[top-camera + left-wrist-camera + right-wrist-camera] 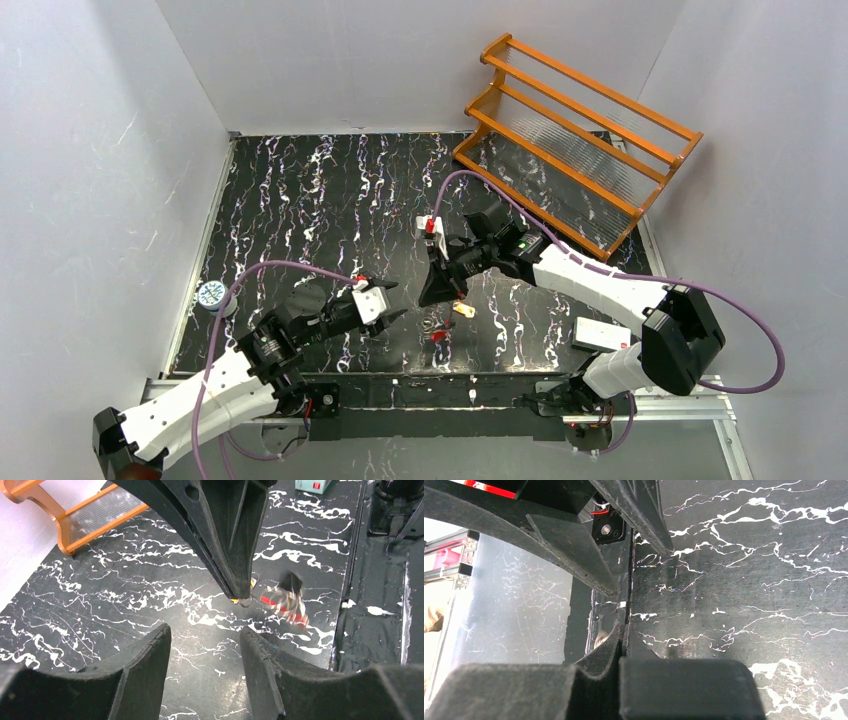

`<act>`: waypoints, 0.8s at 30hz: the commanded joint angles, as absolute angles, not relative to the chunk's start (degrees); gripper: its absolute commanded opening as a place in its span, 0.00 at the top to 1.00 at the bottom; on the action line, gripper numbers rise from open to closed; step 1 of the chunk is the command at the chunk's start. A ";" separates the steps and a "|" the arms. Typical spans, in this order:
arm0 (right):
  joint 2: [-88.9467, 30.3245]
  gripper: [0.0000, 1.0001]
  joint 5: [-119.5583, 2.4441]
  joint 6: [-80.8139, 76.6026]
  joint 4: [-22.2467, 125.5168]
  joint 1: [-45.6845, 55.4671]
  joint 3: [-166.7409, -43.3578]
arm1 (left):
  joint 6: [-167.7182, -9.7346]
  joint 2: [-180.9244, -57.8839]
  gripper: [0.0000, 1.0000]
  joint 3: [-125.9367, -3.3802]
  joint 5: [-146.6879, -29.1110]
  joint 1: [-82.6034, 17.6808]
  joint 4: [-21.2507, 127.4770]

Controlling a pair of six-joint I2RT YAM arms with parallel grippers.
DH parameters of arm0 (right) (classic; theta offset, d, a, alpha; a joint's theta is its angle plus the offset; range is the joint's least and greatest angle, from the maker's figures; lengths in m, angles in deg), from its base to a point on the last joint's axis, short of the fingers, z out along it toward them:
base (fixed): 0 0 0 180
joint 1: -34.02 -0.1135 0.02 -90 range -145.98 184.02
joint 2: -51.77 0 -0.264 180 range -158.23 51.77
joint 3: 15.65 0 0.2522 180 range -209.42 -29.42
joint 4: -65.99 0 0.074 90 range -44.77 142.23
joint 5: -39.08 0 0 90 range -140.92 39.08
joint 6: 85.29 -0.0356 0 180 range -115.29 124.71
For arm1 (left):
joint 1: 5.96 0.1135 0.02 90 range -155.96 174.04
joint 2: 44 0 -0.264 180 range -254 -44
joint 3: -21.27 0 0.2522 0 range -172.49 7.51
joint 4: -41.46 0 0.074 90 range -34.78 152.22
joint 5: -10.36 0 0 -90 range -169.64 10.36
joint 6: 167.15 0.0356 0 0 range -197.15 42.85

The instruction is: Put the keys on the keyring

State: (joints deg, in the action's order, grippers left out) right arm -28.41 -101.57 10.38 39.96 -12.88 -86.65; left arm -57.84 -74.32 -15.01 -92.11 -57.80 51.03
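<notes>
between the two tips, hanging above the table (300,190): the keyring (437,332)

the keyring (blurred in the left wrist view) sits just beside the right gripper (240,596) and right of the gap in the left gripper (204,632), whose fingers stand apart and empty. the right fingers are pressed together, seemingly pinching the brass key (233,600). its red section runs diagonally. the free left arm looks best placed, and would need to swing right to meet the ring.

we see plain white walls (100,150) closing in a black, white-veined marble-look surface (330,200); an orange wooden rack with ribbed clear shelves (575,140) stands at its far right corner.
</notes>
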 commanded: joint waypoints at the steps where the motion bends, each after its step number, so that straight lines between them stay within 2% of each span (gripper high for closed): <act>1: -26.28 0.99 -102.07 8.89 40.43 -12.65 -89.26 | -59.14 -75.36 0.50 -17.46 -93.54 -57.60 47.25; 12: -24.21 0.99 -101.50 6.91 42.38 -12.63 -89.05 | -64.69 -83.29 0.73 -14.67 -100.34 -57.57 35.71; 24: -23.12 0.99 -100.70 5.86 44.28 -12.64 -88.90 | -67.46 -83.53 0.73 -12.62 -101.78 -57.56 31.58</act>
